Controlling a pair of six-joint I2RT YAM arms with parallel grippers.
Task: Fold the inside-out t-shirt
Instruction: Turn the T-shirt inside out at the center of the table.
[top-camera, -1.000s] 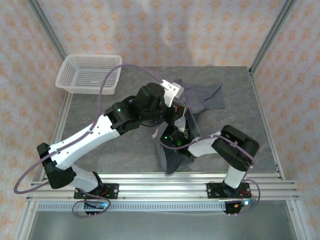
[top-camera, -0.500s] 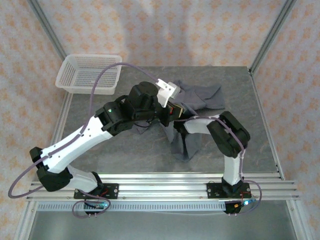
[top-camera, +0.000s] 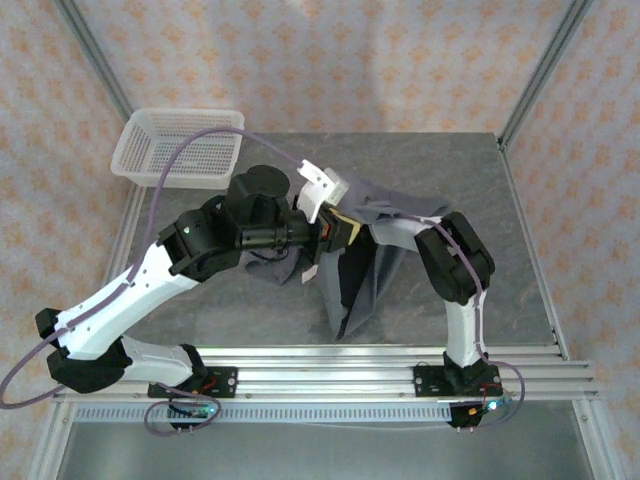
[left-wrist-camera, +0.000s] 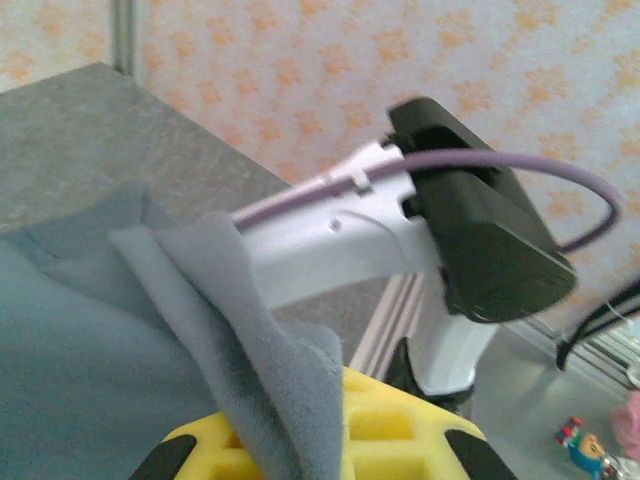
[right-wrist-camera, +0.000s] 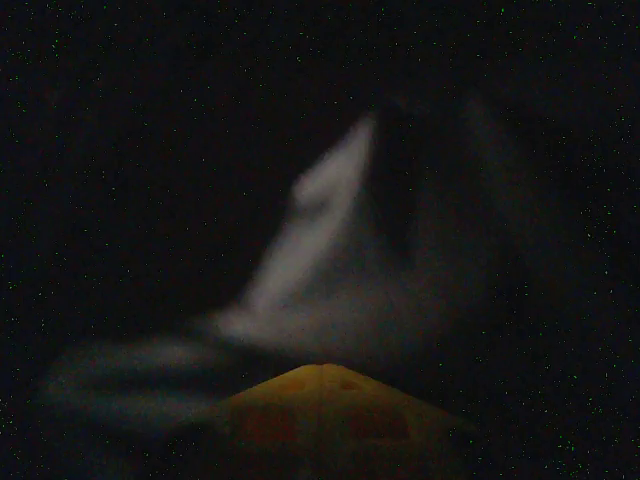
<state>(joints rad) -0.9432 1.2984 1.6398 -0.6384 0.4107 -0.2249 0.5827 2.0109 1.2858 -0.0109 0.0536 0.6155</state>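
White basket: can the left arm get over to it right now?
Probably yes for reach, but not cleanly. The way from the left claw to the white basket at the far left corner looks open. However, that claw is shut on the t-shirt, which would likely drag along.

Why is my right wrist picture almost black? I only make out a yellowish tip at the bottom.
Observer: From above, the grey t-shirt is draped over the wrist of the right arm, covering its camera. That tip is the shut right gripper.
Operator: Is the shirt lying flat?
Observer: No. It hangs bunched between both arms, its lower end toward the near edge of the table.
Operator: What is the other arm doing?
Observer: The left gripper is closed on a fold of the cloth, with the right arm close beyond it.
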